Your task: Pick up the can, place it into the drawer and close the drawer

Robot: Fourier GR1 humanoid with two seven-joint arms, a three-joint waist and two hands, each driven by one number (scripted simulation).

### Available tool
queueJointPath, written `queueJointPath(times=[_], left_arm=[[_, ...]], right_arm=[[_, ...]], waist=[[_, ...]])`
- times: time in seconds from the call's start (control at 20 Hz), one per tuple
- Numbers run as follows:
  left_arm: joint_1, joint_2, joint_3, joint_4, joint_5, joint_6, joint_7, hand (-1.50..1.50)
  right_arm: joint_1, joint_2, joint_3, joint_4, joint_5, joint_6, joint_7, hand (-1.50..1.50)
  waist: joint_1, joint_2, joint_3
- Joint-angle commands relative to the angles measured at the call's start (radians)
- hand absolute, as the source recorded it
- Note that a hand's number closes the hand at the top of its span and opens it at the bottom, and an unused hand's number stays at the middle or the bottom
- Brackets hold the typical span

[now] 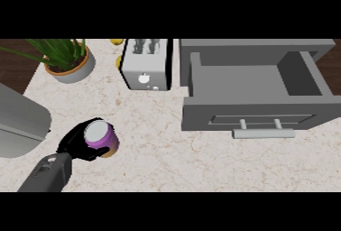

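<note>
Black fingers (92, 122) of the left hand (73, 144) are curled around the can (101, 136), and the thumb closes on it from the near side, so the hand is clamped on the can. Its pale round lid faces up and a purple side shows below the lid. I cannot tell if the can stands on the counter (200, 158) or is just above it. From the hand, the grey forearm (47, 173) goes down to the near left edge.

Left of the hand, a big grey rounded object (16, 122) lies at the counter's edge. Far from the hand, a plant (68, 65) in a grey pot stands at the far left, and a silver toaster (146, 63) stands just right of it.

At the right, well apart from the can, the grey drawer (256, 81) is pulled open toward the near side. Its inside floor is visible, and its front panel carries a pale bar handle (263, 133).
</note>
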Motion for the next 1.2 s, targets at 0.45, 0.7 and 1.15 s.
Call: queueJointPath(times=[0.45,0.7,1.15], left_arm=[[0.009,-0.145,0.106,-0.165,0.155,0.196,0.015,1.5],[0.001,-0.215,0.165,-0.259,0.203,0.402,-0.017,1.5],[0.037,-0.259,-0.03,-0.765,0.261,0.634,0.292,1.5]], right_arm=[[0.035,0.008,-0.042,-0.035,-0.065,0.002,0.039,-1.5],[0.087,0.029,0.032,-0.076,-0.029,-0.023,-0.006,-1.5],[0.052,0.029,0.019,-0.123,-0.035,-0.091,0.067,-1.5]], waist=[[0.014,-0.008,0.002],[0.009,-0.007,0.002],[0.022,-0.01,0.002]])
